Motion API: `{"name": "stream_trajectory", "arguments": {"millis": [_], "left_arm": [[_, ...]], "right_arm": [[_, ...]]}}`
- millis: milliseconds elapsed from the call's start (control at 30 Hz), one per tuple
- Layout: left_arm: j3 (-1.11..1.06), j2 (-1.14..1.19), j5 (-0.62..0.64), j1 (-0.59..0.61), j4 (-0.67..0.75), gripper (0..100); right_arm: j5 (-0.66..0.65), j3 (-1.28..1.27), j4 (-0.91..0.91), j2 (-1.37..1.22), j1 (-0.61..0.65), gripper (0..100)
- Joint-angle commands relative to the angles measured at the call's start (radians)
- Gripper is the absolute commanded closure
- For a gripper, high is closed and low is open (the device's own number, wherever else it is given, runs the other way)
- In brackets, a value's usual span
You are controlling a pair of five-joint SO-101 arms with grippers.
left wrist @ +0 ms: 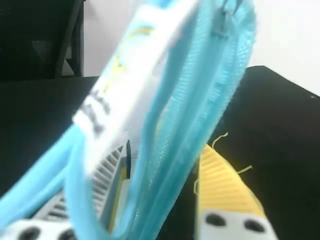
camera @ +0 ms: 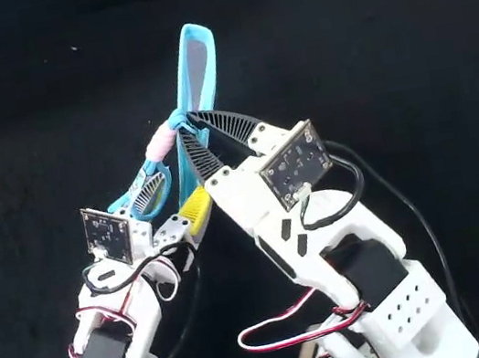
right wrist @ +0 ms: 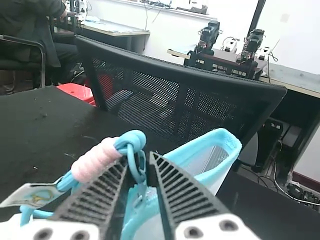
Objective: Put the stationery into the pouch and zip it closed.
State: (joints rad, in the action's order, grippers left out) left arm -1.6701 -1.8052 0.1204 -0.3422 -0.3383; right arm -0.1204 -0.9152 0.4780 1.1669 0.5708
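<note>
A light blue mesh pouch [camera: 192, 62] is held up off the black table between both arms, standing on edge. My right gripper [camera: 187, 127], with black ribbed fingers [right wrist: 172, 187], is shut on the blue zipper pull ring [right wrist: 135, 150] next to a pink wrapped strap [camera: 159, 143]. My left gripper [camera: 174, 198] is part open around the pouch's lower end, with its yellow finger [left wrist: 220, 185] and grey ribbed one apart. The zipper slider [left wrist: 225, 10] sits at the pouch's edge.
The black table cloth [camera: 384, 51] spreads wide around the arms. A black mesh chair back [right wrist: 190, 105] stands beyond the table's far edge, with a red object [right wrist: 75, 91] behind it. Cables [camera: 284, 324] hang near the arm bases.
</note>
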Motion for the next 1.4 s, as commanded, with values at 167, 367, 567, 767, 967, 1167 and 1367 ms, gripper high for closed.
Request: {"name": "stream_trajectory", "arguments": {"millis": [167,367,567,767,967,1167,1367], "left_arm": [[0.019,-0.009,0.008,-0.03,-0.089,79],[0.211,-0.009,0.008,-0.03,-0.391,79],[0.242,-0.009,0.005,-0.03,-0.479,78],[0.041,-0.009,0.005,-0.03,-0.155,78],[-0.028,0.006,-0.044,-0.03,0.015,79],[-0.03,0.008,-0.043,-0.036,0.006,88],[-0.01,0.006,-0.043,-0.033,-0.041,97]], "right_arm": [[0.003,0.033,-0.018,0.004,0.015,98.8],[-0.002,0.028,-0.017,0.004,0.012,98.8],[0.002,0.028,-0.017,0.004,0.012,98.8],[0.005,0.028,-0.015,0.004,0.017,98.8],[0.005,0.028,-0.014,0.005,0.017,98.8],[0.005,0.028,-0.014,0.008,0.017,98.8],[0.005,0.035,-0.014,0.012,0.017,98.8]]}}
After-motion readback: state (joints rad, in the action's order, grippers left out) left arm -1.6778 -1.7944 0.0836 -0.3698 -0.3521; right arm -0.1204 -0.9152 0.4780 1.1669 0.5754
